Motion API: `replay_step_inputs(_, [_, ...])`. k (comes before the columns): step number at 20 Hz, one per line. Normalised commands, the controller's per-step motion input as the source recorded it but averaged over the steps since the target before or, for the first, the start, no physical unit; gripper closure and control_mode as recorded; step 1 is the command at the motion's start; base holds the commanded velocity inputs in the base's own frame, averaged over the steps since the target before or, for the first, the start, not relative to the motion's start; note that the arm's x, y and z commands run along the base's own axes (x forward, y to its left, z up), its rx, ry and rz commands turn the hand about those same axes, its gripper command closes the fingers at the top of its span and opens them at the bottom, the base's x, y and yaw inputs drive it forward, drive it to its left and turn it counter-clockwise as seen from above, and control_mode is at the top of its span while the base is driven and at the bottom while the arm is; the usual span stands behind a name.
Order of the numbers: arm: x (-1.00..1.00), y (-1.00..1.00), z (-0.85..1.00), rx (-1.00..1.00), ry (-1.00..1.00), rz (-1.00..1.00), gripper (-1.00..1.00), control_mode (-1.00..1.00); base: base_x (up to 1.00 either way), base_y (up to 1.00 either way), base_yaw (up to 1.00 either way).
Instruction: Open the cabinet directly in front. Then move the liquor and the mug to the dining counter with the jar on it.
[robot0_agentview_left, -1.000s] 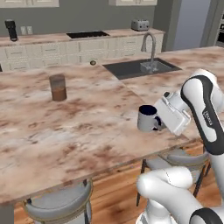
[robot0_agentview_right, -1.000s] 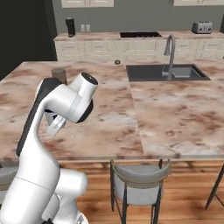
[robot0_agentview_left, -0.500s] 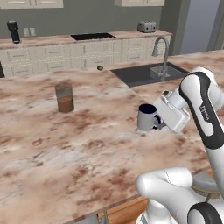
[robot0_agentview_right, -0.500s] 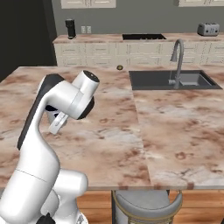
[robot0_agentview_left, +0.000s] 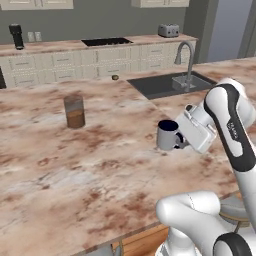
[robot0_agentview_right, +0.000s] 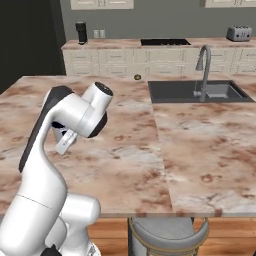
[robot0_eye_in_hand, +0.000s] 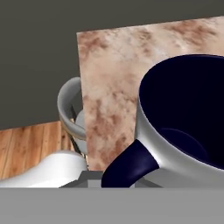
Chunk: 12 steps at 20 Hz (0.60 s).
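Observation:
The mug (robot0_agentview_left: 166, 135), grey with a dark navy inside, hangs just above the dining counter (robot0_agentview_left: 100, 165) near its right front part. My gripper (robot0_agentview_left: 180, 141) is shut on the mug's handle side. In the hand view the mug (robot0_eye_in_hand: 175, 131) is very close, with its navy handle (robot0_eye_in_hand: 129, 166) low in the picture and the marble dining counter (robot0_eye_in_hand: 113, 65) behind it. The jar (robot0_agentview_left: 75, 111), clear glass with brown contents, stands upright on the counter, well to the left of the mug. In the right base view my own arm hides part of the mug. The liquor and the cabinet are out of view.
A sink (robot0_agentview_left: 167, 84) with a curved faucet (robot0_agentview_left: 186, 56) is set in the counter's far right. Behind stands a back counter with cream drawers (robot0_agentview_left: 65, 65), a toaster (robot0_agentview_left: 169, 31) and a dark canister (robot0_agentview_left: 16, 36). A grey stool (robot0_agentview_right: 167, 235) stands at the near edge.
The whole picture has shifted: the base has driven closer to the dining counter, and the stools have mostly dropped out of the left base view. The mug stays in my shut gripper.

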Motion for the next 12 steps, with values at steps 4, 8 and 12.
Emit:
replay_step_inputs(4, [0.1, 0.09, -0.41, -0.03, 0.13, 0.0, 1.0, -1.0, 0.0, 0.0, 0.0])
replay_step_inputs(8, [0.14, 0.07, -0.49, -0.02, 0.17, 0.0, 1.0, -1.0, 0.0, 0.0, 0.0])
replay_step_inputs(12, [0.02, 0.0, -0.51, 0.0, 0.15, 0.0, 1.0, -1.0, 0.0, 0.0, 0.0])
